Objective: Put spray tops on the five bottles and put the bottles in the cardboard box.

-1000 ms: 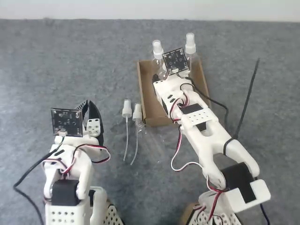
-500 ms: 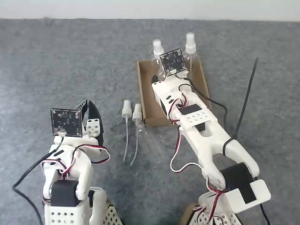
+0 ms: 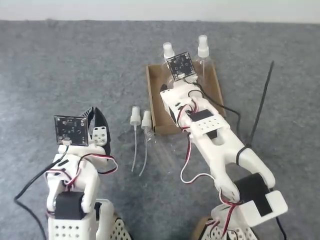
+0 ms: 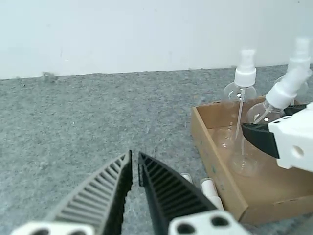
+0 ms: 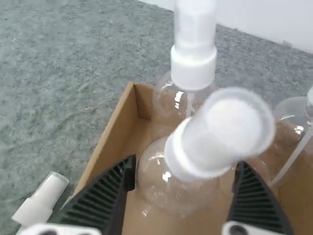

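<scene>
Grey carpet (image 3: 75, 60) bears cardboard box (image 3: 150, 95); inside its walls right pincer (image 5: 186, 171) opens around a tilted bottle (image 5: 154, 183), letting it go; left pincer (image 4: 135, 161) almost closed, empty

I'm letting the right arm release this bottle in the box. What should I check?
1. The bottle wears its spray top: ok.
2. The right hand is opening around it, one finger on each side: ok.
3. It is in the cardboard box: ok.
4. It is upright: not ok, it tilts.
5. There is free floor in front of the two standing bottles: ok.
6. The left hand is away from the box: ok, shut and empty.
</scene>
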Controlling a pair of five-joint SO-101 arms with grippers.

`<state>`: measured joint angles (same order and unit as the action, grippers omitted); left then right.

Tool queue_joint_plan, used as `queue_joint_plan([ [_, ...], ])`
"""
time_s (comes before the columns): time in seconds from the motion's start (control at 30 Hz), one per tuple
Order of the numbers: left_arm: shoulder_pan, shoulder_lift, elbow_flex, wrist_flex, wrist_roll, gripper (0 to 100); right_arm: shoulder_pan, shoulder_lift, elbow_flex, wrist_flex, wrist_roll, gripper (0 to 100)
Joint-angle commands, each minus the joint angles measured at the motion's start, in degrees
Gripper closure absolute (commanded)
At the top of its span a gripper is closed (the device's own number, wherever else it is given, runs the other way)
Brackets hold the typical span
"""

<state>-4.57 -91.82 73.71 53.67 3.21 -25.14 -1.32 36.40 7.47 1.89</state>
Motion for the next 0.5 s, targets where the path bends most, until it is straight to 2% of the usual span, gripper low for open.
queue_joint_plan([
  [0.0,-0.09,-0.70,-0.40,-1.32,-0.18,99,-0.57,-0.84,-3.78,0.40,1.05,73.4],
  [0.47,-0.09,-0.70,-0.40,-1.23,-0.18,99,-0.57,-0.84,-9.58,4.88,0.97,73.4],
])
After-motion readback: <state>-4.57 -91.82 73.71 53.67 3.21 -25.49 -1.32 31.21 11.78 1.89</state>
